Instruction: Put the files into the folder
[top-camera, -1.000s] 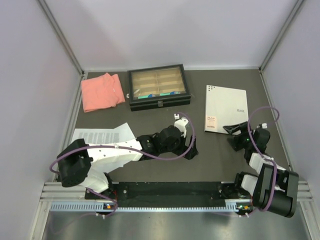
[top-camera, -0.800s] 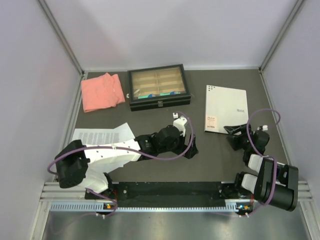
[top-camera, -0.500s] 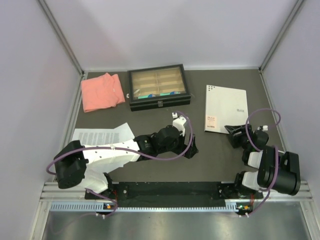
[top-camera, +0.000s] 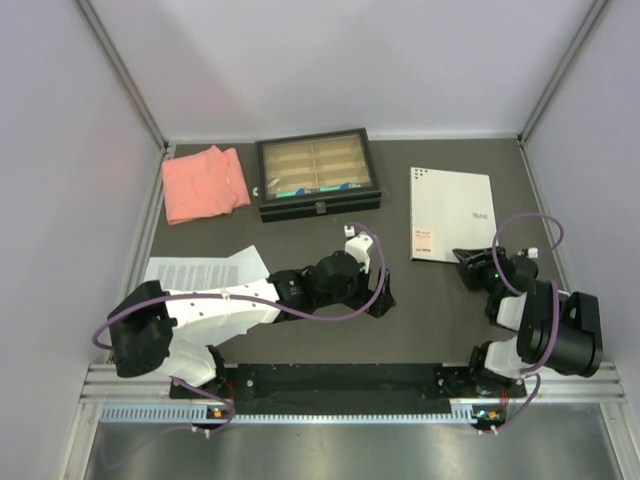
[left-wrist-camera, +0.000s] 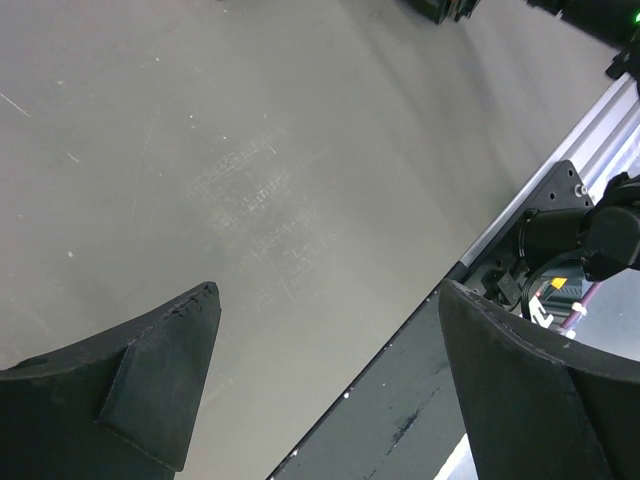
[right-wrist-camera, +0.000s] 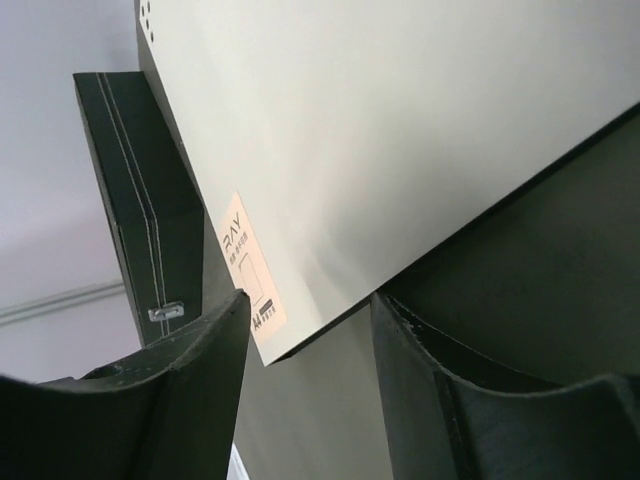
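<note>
The folder (top-camera: 450, 212) lies shut at the back right, white side up, with a small peach label (right-wrist-camera: 245, 265) near its front left corner. The files (top-camera: 203, 270), white printed sheets, lie at the front left, partly under the left arm. My right gripper (top-camera: 468, 260) sits low at the folder's near edge. In the right wrist view the folder's (right-wrist-camera: 400, 140) near corner shows between the two fingers of the right gripper (right-wrist-camera: 309, 297), which stand apart with a gap. My left gripper (top-camera: 384, 302) hangs wide open over bare table with nothing between the fingers of the left gripper (left-wrist-camera: 325, 292).
A black-framed tray (top-camera: 318, 176) with tan compartments stands at the back middle, and a folded salmon-pink cloth (top-camera: 204, 184) lies to its left. The black front rail (top-camera: 330, 380) runs between the arm bases. Grey walls close in the sides and back.
My right gripper has moved forward to the folder's near edge and its jaws have narrowed. The left arm has stayed still.
</note>
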